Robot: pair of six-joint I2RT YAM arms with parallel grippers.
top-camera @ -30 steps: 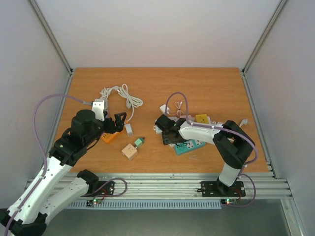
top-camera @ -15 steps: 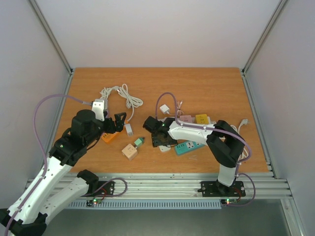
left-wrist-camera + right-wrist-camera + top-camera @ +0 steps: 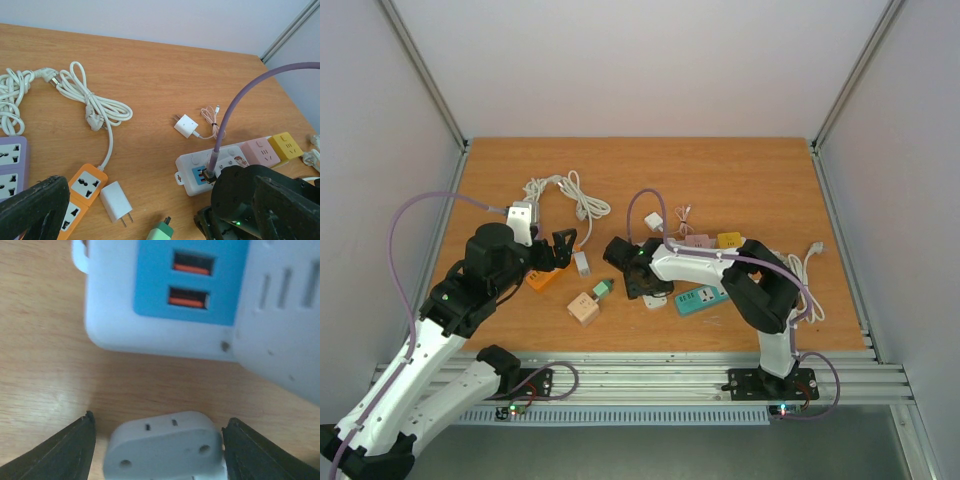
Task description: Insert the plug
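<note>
1. Nearest the bases sits a wood cube [image 3: 583, 308], with a green plug [image 3: 604, 288] just beyond it. A teal strip [image 3: 703, 298] lies off to the right.
2. The right pincer [image 3: 159, 420] hangs low over the worktop [image 3: 740, 170], its fingers set wide on either side of the white plug [image 3: 167, 447]. The left finger is clear of the plug and the right one is very close (contact cannot be told).
3. The white plug lies flat on the wood, just short of the white strip [image 3: 280, 300] at its blue USB end.
4. The left pincer [image 3: 560, 250] is spread and empty, near an orange strip [image 3: 82, 192] and a white charger [image 3: 117, 202].
5. Farther back lie a small charger [image 3: 185, 125] with a thin cable and a coiled white cord [image 3: 85, 100].
</note>
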